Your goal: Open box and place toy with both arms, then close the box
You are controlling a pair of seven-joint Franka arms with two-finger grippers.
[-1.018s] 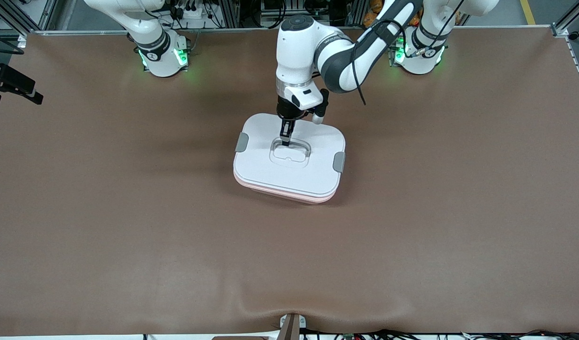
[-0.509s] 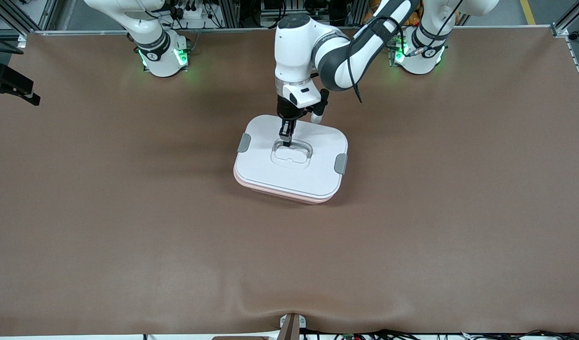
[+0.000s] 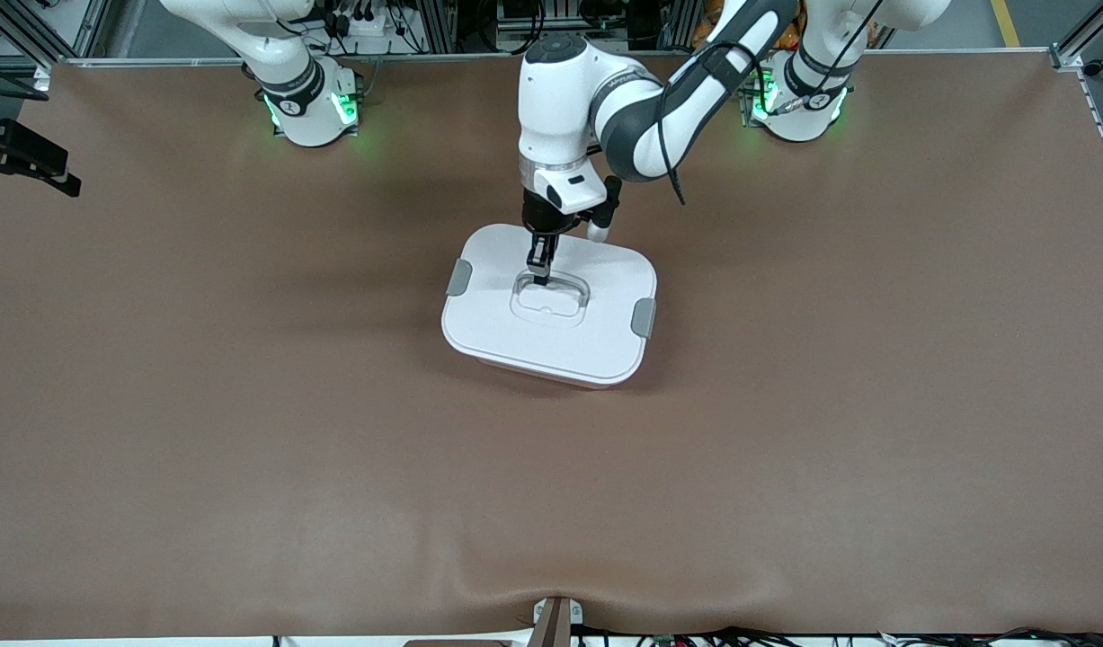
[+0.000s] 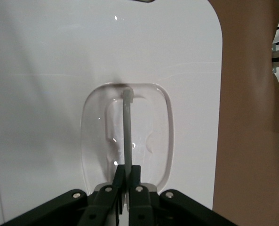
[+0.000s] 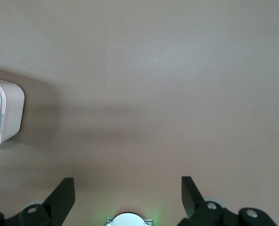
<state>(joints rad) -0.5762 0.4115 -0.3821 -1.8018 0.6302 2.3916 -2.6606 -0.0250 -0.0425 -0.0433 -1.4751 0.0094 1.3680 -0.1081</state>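
Status: my left end effector [image 3: 541, 275] clenched on grey handle bar [image 4: 127, 136] of flat white lid [image 3: 551, 301]; pale-pink plastic box [image 5: 7, 113] covered, toy unseen; right end effector [image 5: 127, 200] released, waiting.

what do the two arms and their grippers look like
Both arms are glossy white with rounded shells and dark grey to black joint sections. Green lights glow at both bases. A black cable runs along the left arm's outside. The left gripper is small and black under a white wrist block; the right gripper has black angular jaws with silver screws.
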